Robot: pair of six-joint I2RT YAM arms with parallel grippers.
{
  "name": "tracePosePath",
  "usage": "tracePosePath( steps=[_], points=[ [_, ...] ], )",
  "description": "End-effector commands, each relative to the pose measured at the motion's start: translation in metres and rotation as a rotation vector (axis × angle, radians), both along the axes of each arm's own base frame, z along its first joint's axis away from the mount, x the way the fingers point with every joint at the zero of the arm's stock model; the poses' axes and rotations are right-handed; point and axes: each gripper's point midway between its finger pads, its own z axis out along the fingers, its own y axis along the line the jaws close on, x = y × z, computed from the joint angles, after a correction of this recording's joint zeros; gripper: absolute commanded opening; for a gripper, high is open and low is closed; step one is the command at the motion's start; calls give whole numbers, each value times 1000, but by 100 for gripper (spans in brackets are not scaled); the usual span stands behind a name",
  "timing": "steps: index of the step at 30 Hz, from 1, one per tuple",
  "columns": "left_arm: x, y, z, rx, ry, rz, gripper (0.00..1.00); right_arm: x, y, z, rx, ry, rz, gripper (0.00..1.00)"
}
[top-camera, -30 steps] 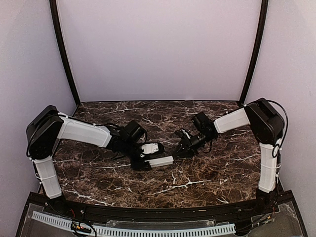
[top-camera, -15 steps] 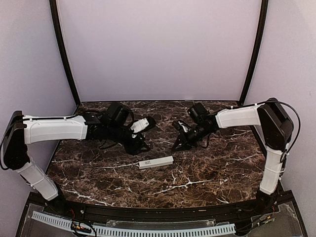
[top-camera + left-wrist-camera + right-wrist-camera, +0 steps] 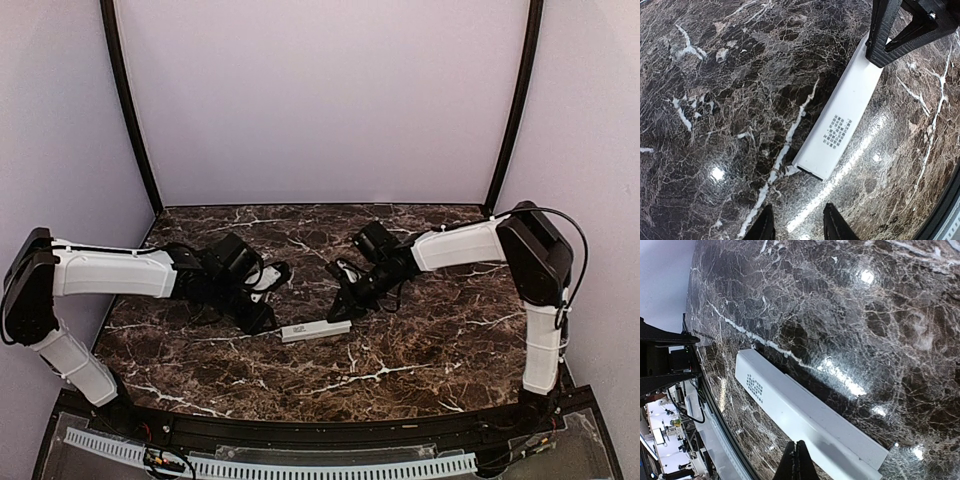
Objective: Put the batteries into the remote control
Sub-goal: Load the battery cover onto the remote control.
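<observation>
The remote control is a slim white bar lying flat on the marble table, a small dark printed label on its upper face. No open slot shows on it, and no batteries are in view. In the left wrist view the remote lies just ahead of my open, empty left gripper, near its labelled end. My right gripper is shut, and its tips sit against the remote near its other end. From above, the left gripper and the right gripper flank the bar.
The table's dark front rail runs along the near edge, with a white slotted strip below it. Lilac walls close the back and sides. The right gripper's black fingers show in the left wrist view, over the remote's far end.
The left gripper has risen and moved left, staying near the remote's left end. The right gripper has moved left and down onto its right end. The remote has stayed put.
</observation>
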Motion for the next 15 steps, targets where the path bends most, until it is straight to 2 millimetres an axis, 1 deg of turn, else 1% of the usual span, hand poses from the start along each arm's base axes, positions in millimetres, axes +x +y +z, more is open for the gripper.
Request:
tracePosePath(
  steps=[1, 4, 6, 7, 11, 15],
  points=[
    [2, -8, 6, -32, 8, -2, 32, 8, 10, 14, 17, -43, 3, 0],
    [4, -20, 12, -72, 0, -45, 28, 9, 9, 18, 16, -55, 5, 0],
    [7, -23, 11, -73, -14, -59, 25, 9, 9, 20, 19, -54, 5, 0],
    [8, -23, 5, -60, -7, -64, 23, 9, 9, 20, 18, -55, 5, 0],
    [10, -26, -7, -28, 10, -88, 21, 5, 3, 6, -7, -31, 4, 0],
    [8, -31, -11, -42, 37, -97, 20, 4, -3, -14, -25, 1, -3, 0]
  ],
)
